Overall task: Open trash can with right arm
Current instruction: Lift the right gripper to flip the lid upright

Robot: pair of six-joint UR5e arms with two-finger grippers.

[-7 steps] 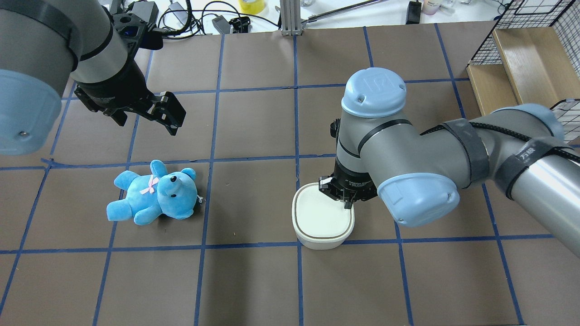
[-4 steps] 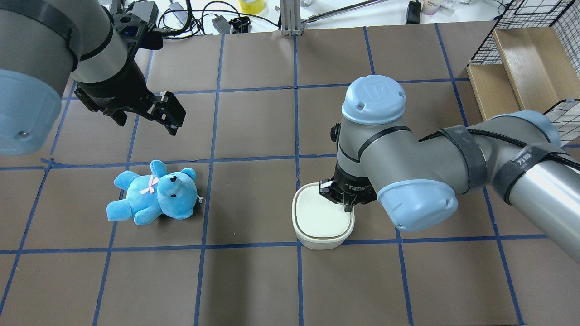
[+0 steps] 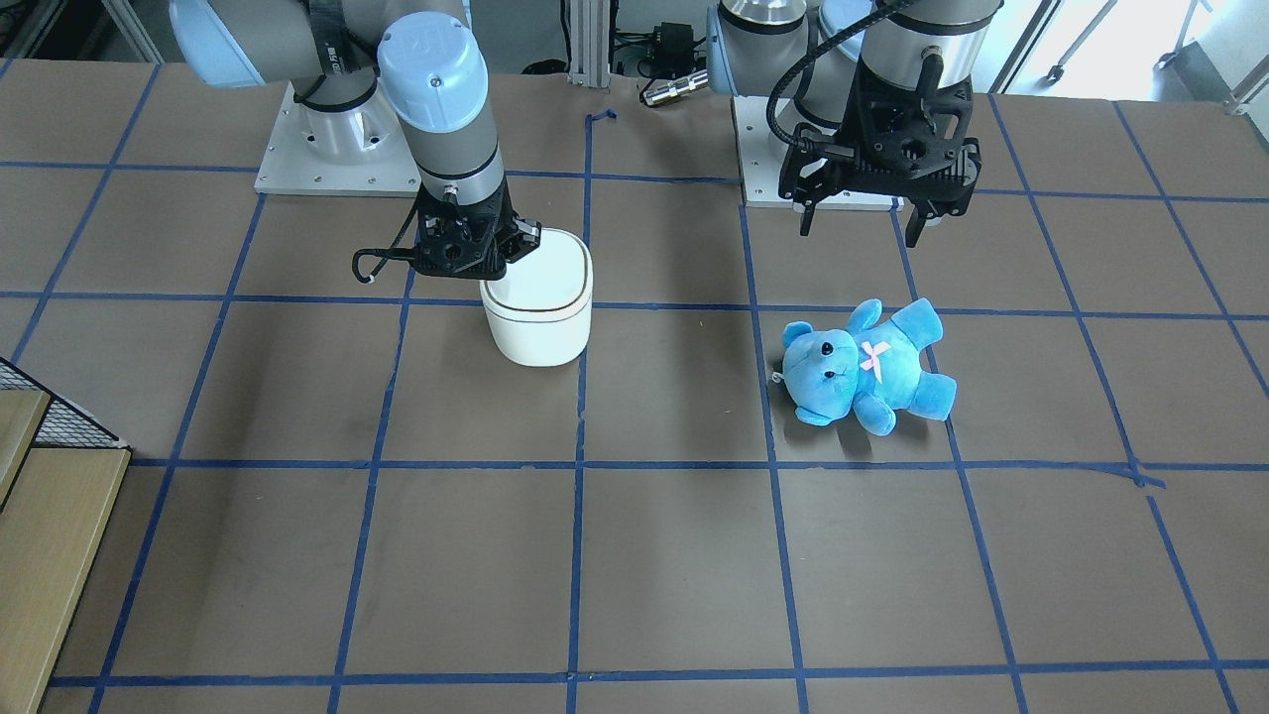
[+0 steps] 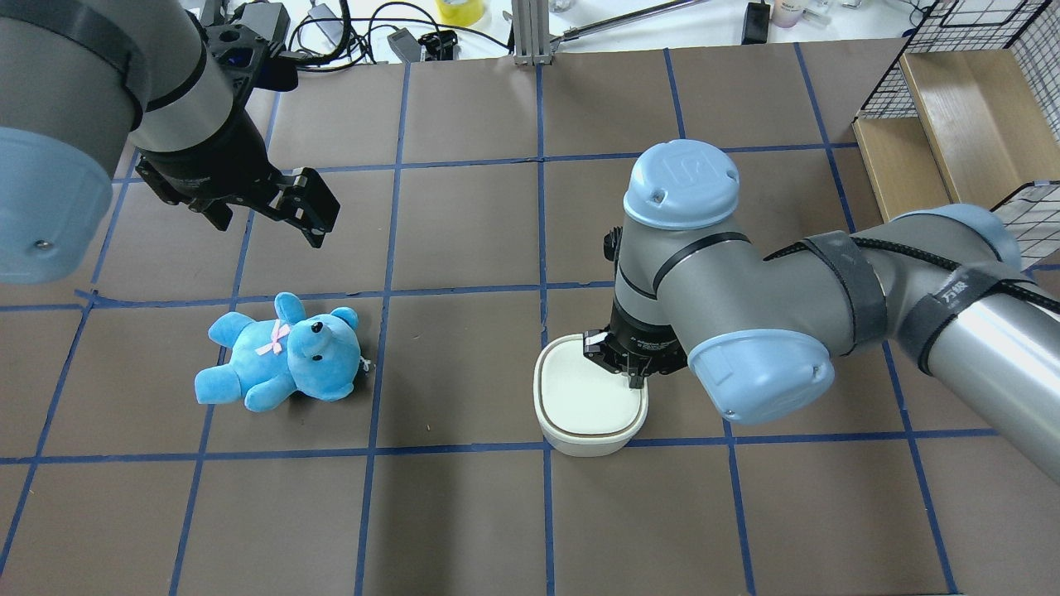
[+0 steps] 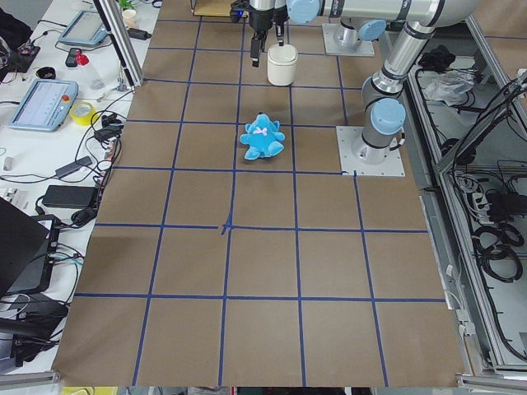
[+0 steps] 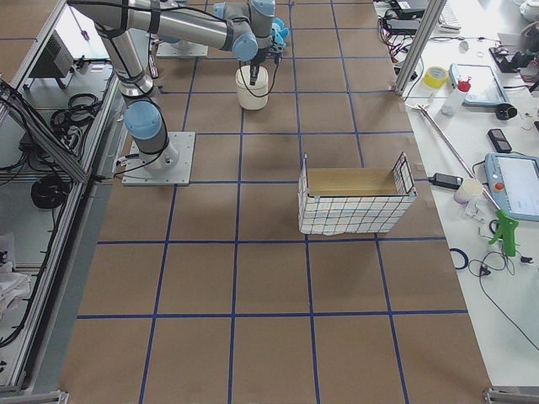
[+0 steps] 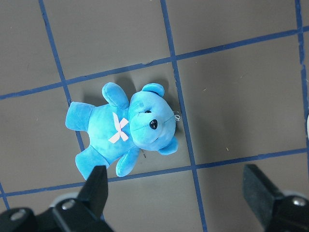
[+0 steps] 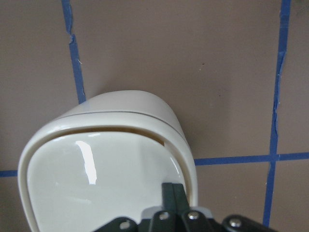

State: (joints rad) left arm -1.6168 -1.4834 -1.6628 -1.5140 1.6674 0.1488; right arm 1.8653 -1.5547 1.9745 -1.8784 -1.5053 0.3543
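i see the small white rounded-square plastic trash can [image 4: 580, 406] well apart from the blue plush teddy bear [image 4: 286, 356], toward the robot's right. right gripper [image 4: 634, 377]: jaws closed together, tips on the lid's corner. left gripper [image 3: 859, 226]: jaws wide, above the bear.

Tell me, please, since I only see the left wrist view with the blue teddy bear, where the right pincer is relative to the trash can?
Observer: The right pincer is shut, its tips down on the trash can lid, at the edge on the robot's right side.
Operator: Thank you; is the lid open?
Observer: Not flipped open; the right wrist view shows only a thin tan gap along the lid's edge opposite the tips.
Operator: Is the teddy bear close to the can?
Observer: No, the teddy bear lies well apart from it, toward the robot's left.
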